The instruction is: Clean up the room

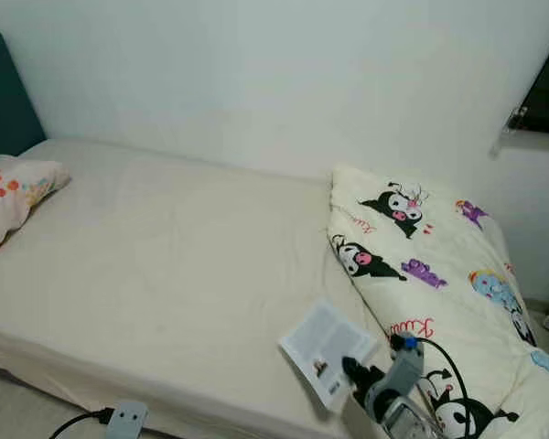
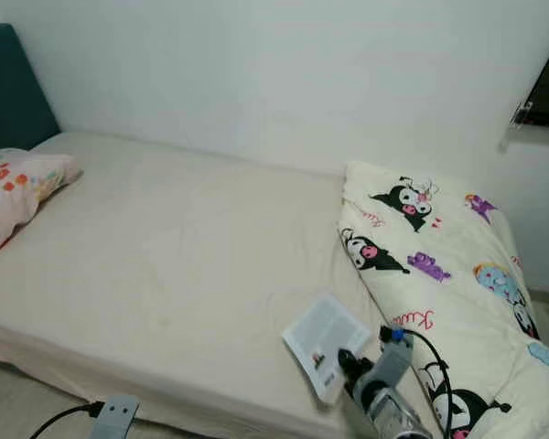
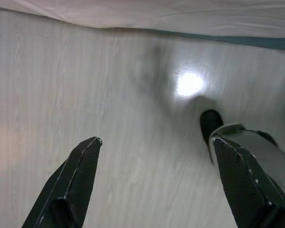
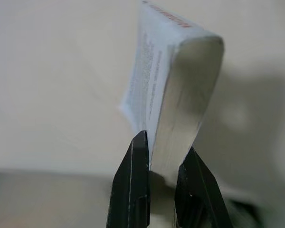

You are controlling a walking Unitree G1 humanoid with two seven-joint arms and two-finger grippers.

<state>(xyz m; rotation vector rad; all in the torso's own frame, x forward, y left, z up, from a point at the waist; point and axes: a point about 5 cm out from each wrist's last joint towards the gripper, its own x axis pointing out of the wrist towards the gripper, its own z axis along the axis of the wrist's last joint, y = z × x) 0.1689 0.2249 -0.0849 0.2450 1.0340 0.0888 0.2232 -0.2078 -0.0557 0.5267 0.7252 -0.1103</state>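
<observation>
Right gripper [image 4: 161, 166]: we clamp the book [image 1: 325, 351], holding it above the bed's [image 1: 165, 265] near edge, beside the quilt [image 1: 439, 274].
Left gripper [image 3: 156, 156]: fingers apart, over the floor [image 3: 85, 85].

The bed sheet [image 1: 165, 265] is plain cream, with a dark teal headboard [image 1: 5, 96] at ten o'clock. The pillow [image 1: 9, 197] carries red and orange spots. At four o'clock, the cream duvet [image 1: 439, 274] shows black-and-white cartoon figures with pink and purple accents.
</observation>
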